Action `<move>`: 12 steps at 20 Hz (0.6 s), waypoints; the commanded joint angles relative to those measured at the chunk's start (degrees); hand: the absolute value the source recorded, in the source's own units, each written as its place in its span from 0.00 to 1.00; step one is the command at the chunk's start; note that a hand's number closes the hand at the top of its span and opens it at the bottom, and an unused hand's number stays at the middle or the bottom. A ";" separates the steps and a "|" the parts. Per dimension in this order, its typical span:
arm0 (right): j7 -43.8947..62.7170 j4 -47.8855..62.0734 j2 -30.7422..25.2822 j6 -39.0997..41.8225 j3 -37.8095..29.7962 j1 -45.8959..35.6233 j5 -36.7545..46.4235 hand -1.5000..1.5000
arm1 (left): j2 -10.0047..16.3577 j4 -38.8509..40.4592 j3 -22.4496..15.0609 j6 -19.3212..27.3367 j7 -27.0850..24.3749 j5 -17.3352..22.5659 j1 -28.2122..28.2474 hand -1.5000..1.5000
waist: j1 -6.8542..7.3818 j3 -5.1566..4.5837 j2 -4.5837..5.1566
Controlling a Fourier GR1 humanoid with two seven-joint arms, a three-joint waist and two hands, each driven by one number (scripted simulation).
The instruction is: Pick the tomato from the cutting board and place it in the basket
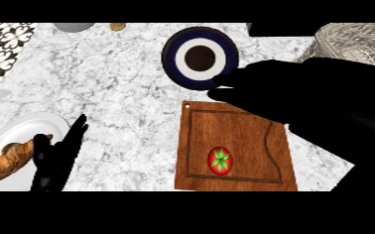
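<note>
Head view: a round red tomato with a green stalk [219, 160] lies low on the brown wooden cutting board [245, 129]. The black right hand [285, 87] hangs over the board's far right corner; its grip cannot be told. The black left hand [62, 153] rests open at lower left. A grey woven basket [345, 39] stands far right.

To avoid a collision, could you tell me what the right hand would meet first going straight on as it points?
Probably the dark blue plate: the right hand points left at its lower rim, though the hand's height above it is unclear.
</note>
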 commanded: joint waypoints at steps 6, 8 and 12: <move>0.29 1.58 -2.74 6.89 -3.05 2.31 -4.45 0.00 | -2.29 3.40 -1.38 0.63 4.10 -1.09 0.54 0.50 | 0.69 -0.43 0.87; 3.01 -3.93 -2.32 3.79 -2.59 4.64 -4.94 0.00 | -2.95 6.85 -0.63 -0.60 -0.57 -1.14 1.20 0.50 | 0.12 -0.47 0.70; 3.62 -2.91 3.62 1.24 0.11 6.21 0.39 0.00 | -2.21 5.42 -0.80 -2.23 1.29 -0.81 0.97 0.50 | 0.82 -0.46 0.86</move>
